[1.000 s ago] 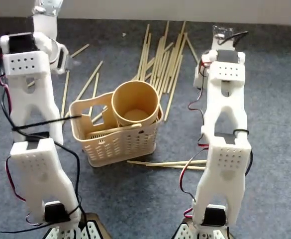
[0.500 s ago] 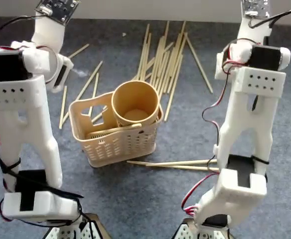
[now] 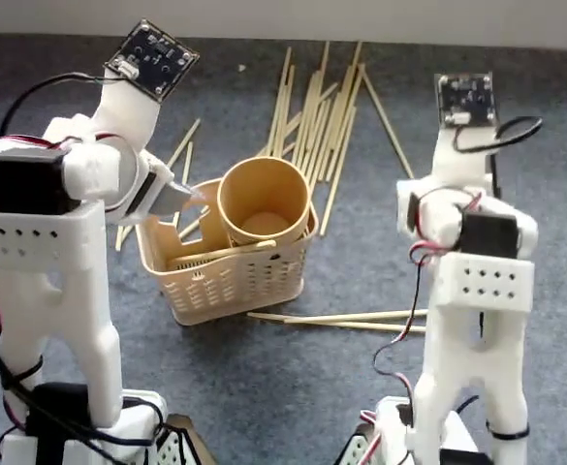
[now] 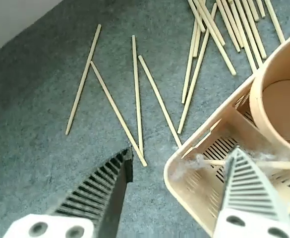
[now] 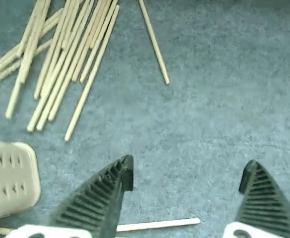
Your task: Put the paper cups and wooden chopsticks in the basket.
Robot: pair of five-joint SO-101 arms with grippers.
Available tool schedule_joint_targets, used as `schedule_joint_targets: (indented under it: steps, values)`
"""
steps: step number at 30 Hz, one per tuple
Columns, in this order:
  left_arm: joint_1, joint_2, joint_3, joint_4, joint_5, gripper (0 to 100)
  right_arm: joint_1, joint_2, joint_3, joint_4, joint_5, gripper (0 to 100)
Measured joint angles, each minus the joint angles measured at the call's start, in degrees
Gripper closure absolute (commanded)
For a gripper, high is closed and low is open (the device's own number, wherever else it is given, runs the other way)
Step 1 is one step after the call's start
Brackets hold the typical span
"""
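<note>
Starting at the left, we find the left claw [image 4: 182, 152] spread open and empty. It hangs over the left corner of the basket [image 4: 204, 144], with one finger above the carpet [image 3: 264, 387] and the other above the rim. Just outside that corner a few loose chopsticks [image 4: 135, 94] lie flat. Their long axes run away from the claw and roughly across the line between its fingers, so we judge a plain descent and pinch could take one without turning the wrist.

The basket sits between the two arms and holds an upright paper cup [image 3: 264, 203], with at least one chopstick [image 3: 215, 254] lying inside beside it. Behind the basket the big pile [image 3: 312, 116] fans out, its sticks pointing away from both arms.

Further right, a pair of chopsticks [image 3: 351, 318] lies in front of the basket, running side to side toward the right arm. The right claw [image 5: 189, 163] is also wide open and empty, above bare carpet between the pile and that pair. The nearer stick lies along the line between its fingers, so we think a wrist turn is needed first.

We reckon the left arm is nearer the loose sticks, and the right arm nearer the pair.
</note>
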Motion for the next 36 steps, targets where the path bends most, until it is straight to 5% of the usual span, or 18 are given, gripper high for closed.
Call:
schedule_joint_targets:
  steps: [4,8,17,23,26,29,36]
  values:
    - [-3.16,5.01,1.67,0.0,-3.69,69,-1.41,-9.41,26.2,-13.19,2.11,67.6]
    - [-7.03,11.43,0.0,-0.09,-5.98,69,-2.37,-15.03,36.22,-15.91,2.46,67.6]
    - [-6.77,21.98,-6.51,-0.09,-7.74,71,-7.38,-17.05,44.04,-21.1,2.46,67.6]
    - [-1.58,28.4,-6.51,-1.23,-13.27,84,-7.3,-17.23,48.18,-25.85,2.46,67.6]
    - [0.44,30.95,-6.51,-1.23,-15.82,99,-7.3,-17.23,48.35,-26.64,2.46,67.6]
    - [1.32,32.88,-6.51,-1.14,-16.88,99,-7.3,-17.23,48.35,-26.64,2.46,67.6]
    - [-3.96,31.65,-1.67,-1.14,-6.59,100,-7.3,-17.23,48.35,-26.64,2.46,67.6]
